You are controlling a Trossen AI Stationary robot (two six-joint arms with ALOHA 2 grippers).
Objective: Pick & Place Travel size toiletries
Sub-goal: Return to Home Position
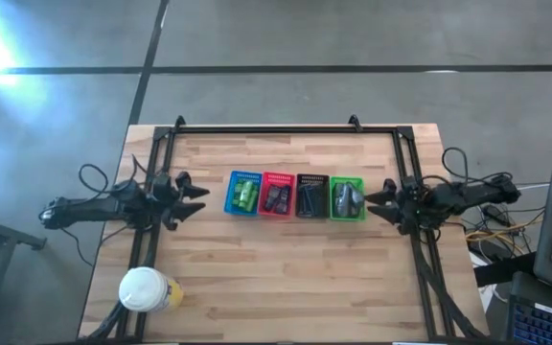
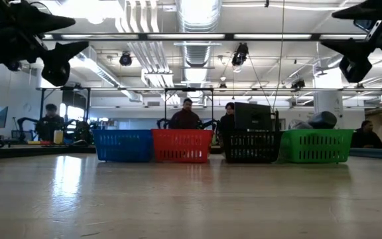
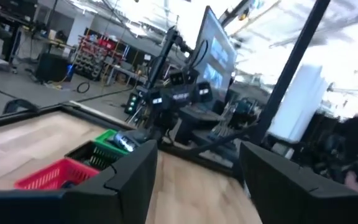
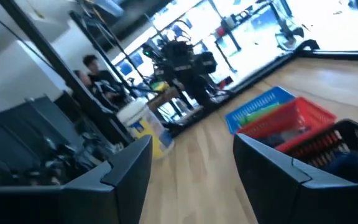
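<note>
- The left fingers [image 1: 197,195] are hanging spread apart and empty above the bench [image 1: 286,278], pointing along the row of baskets [image 1: 278,175].
- The right fingers [image 1: 379,201] are hanging parted and empty, facing them from the opposite end.
- The travel size toiletries [image 1: 276,198] are lying inside the baskets, between both sets of fingers. The grey pieces [image 1: 350,196] are nearest the right fingers and the green tubes [image 1: 246,195] nearest the left.
- No toiletry is showing loose on the bench, so probably neither arm is needing another reach.

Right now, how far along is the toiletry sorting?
Done: green tubes lie in the blue basket, grey pieces in the green basket, dark items in the red basket and black basket. In hand: nothing; left gripper and right gripper are open, raised beside the row. Remaining: no loose toiletries show.
</note>
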